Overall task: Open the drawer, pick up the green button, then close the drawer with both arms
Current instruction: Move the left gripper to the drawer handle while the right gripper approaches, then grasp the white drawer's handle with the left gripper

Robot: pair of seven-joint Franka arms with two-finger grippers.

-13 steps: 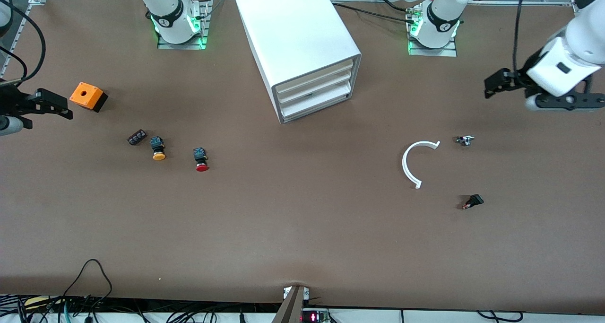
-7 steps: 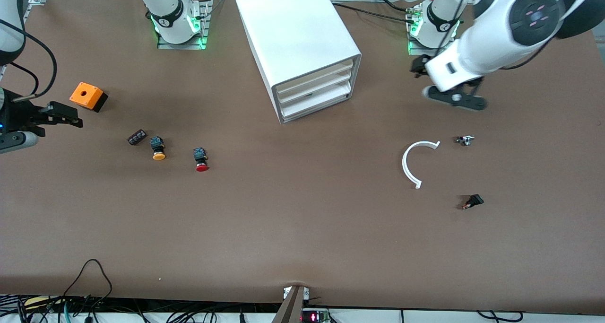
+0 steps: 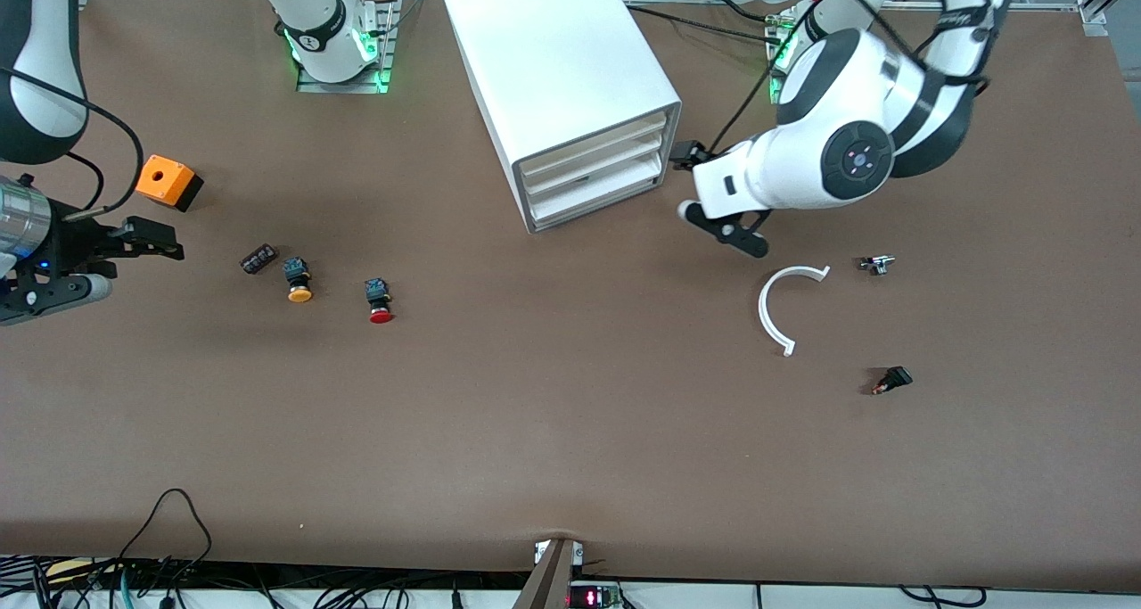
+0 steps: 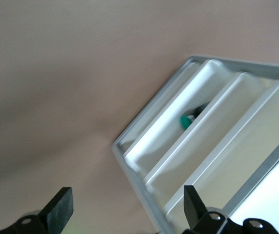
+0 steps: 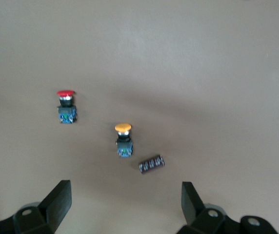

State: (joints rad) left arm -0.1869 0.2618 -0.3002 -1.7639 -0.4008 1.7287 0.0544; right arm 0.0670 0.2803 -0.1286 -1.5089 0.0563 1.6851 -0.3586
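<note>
The cabinet [image 3: 570, 92] stands on the bench [image 3: 570, 431] between the two arm bases, its stacked fronts turned toward the front camera and slanted toward the left arm's end. The drawer [image 3: 593, 201] is the lowest front and is judged shut or nearly so — no tray is seen projecting. The button [image 4: 187, 120] is seen only in the left wrist view, as a green cap lying inside one of the shallow trays; which tray cannot be told with certainty.

The left pincer [image 3: 713, 208] is held just beside the cabinet's front corner toward the left arm's end, well above the bench, with its fingers [image 4: 59, 210] spread apart and nothing between them. The drawer front lies directly ahead of it, its long edge running slantwise across the approach. The left arm is clearly the nearer one.

The right pincer [image 3: 147, 239] is over the bench at the right arm's end, well apart from the cabinet — likewise spread and empty. Below it lie a red button [image 5: 66, 106], a yellow button [image 5: 124, 139] and a small dark part [image 5: 151, 164].
</note>
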